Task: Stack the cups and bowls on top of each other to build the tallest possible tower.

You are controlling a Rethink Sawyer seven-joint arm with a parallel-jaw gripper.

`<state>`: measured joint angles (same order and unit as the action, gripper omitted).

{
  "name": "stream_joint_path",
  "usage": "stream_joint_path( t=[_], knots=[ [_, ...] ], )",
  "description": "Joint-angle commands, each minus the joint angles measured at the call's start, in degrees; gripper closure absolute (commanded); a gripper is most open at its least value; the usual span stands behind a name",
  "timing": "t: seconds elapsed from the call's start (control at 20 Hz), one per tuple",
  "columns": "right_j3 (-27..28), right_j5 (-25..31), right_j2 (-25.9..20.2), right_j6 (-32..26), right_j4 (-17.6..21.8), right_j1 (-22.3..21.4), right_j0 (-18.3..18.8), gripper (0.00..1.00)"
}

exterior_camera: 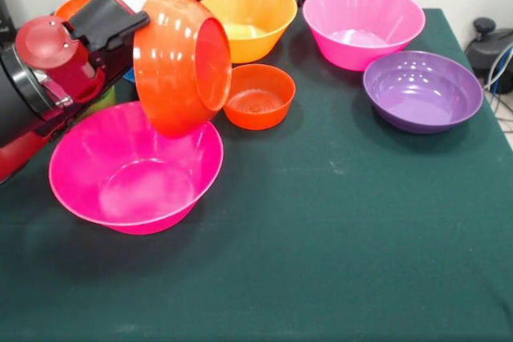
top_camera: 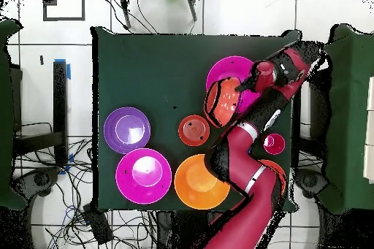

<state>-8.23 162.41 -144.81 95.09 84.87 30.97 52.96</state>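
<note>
One bowl is in play so far: red-orange bowl (exterior_camera: 180, 60) is tilted on its side, base facing 3 o'clock in front view, hanging just over the 12 o'clock rim of the near magenta bowl (exterior_camera: 132, 170); claw (exterior_camera: 120, 26) is behind it, apparently clamped on its rim, but the fingers are hidden, so can't tell how wide it's set; judged: 1st nesting is underway, not yet seated. Left to stack: small orange-red bowl (exterior_camera: 258, 95) near centre, light orange bowl (exterior_camera: 250, 12) at 12, 2nd magenta bowl (exterior_camera: 362, 23) at 1, purple bowl (exterior_camera: 422, 90) at 3; overhead also shows a small red-pink cup (top_camera: 274, 143) beside the arm. Near magenta bowl sits close to the bench (exterior_camera: 337, 262) edge at 9 in front view; bare cloth from 4 to 7 gives room; arm crowds the 9–11 side.
</note>
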Motion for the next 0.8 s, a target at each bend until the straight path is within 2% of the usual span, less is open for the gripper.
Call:
stream_joint_path(
  t=[0.05, 0.25, 0.55, 0.8],
  knots=[
    [6.3, -9.5, 6.8, -27.6, 7.2, 1.2, 0.5, 1.0],
    [5.5, -16.1, 7.8, -29.9, 6.1, 1.7, 1.0, 1.0],
    [6.7, -20.5, 4.3, -29.3, 2.7, 3.8, 0.9, 1.0],
    [6.2, -22.4, 4.4, -28.4, 0.2, 4.5, 1.0, 1.0]
  ],
)
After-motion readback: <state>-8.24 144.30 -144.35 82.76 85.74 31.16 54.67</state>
